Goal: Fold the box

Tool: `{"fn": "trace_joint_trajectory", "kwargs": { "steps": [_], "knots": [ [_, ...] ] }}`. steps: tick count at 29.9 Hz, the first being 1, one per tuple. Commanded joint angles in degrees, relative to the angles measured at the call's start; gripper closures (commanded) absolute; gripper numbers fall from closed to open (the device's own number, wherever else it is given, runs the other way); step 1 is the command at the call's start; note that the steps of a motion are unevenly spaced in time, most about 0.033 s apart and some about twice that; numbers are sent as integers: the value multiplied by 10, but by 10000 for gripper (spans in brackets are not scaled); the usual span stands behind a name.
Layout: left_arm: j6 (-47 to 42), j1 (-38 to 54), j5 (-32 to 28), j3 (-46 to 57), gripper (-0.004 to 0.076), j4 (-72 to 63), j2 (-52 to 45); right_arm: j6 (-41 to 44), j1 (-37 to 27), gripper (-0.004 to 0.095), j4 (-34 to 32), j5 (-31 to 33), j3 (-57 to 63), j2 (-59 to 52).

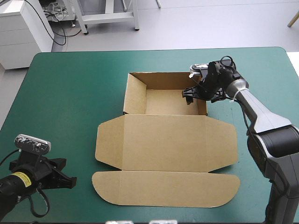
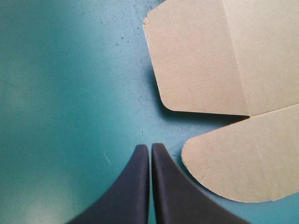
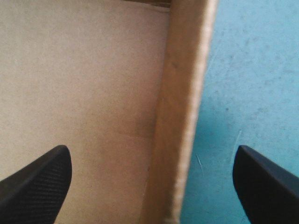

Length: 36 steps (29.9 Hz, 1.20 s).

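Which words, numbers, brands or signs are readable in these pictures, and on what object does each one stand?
No text can be read.
The box: plain brown board, no print in any view.
A yellow label on the left arm: too small to read.

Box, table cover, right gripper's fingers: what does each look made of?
Box: brown board, matt; likely cardboard, judging by creased fold lines and a pale cut edge. Table cover: teal-green, smooth, faint sheen and fine scratches; perhaps vinyl or a mat. Right gripper's fingers: black, finely woven-looking texture; possibly rubber or composite.
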Motion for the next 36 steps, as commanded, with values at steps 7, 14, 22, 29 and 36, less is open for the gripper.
{"fn": "trace_joint_trajectory", "kwargs": {
  "steps": [7, 14, 22, 29, 36],
  "knots": [
    [-2, -1, -37, -13, 731, -6, 2, -6, -3, 393, -2, 7, -17, -32],
    [-2, -1, -37, -13, 731, -3, 2, -5, -3, 910, -3, 9, -20, -33],
    [-3, -1, -37, -13, 731, -3, 2, -15, -3, 910, -6, 12, -24, -34],
    [-3, -1, -33, -13, 731, -3, 2, -23, -33, 910, -99, 74, -168, -39],
    [-5, -1, -21, -13, 731, -8, 2, -60, -143, 910, -126, 74, -272, -57]
  ]
}}
